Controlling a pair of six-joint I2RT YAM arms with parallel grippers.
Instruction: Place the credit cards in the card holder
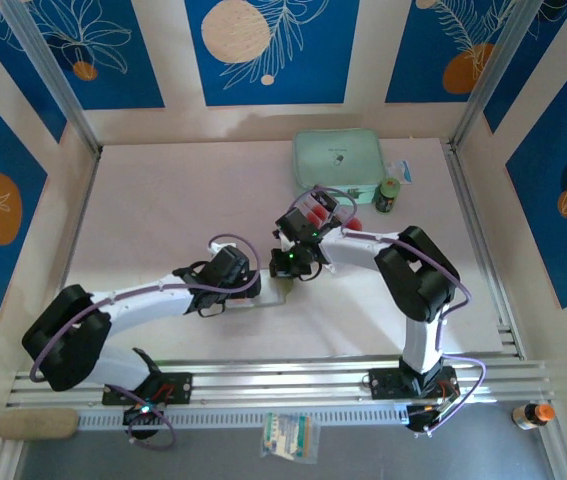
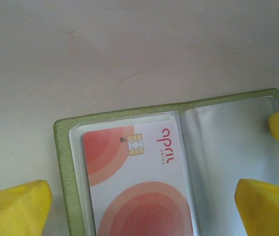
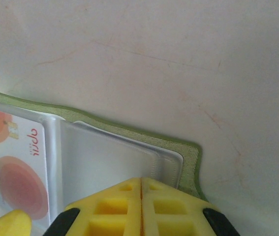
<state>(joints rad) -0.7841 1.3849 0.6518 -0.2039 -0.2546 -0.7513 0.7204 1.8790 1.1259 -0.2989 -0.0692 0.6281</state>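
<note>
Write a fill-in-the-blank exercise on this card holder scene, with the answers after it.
1. The card holder lies ___ on the table.
2. The credit card tucked inside it is printed with the word ___.
3. The left gripper is open, while the right gripper is ___.
Missing words: open; april; shut.

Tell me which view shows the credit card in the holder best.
Left wrist: the credit card lies face-on in the open card holder, chip and print sharp. The right wrist catches it slanted at the frame's left edge; top external is too distant to tell.
</note>
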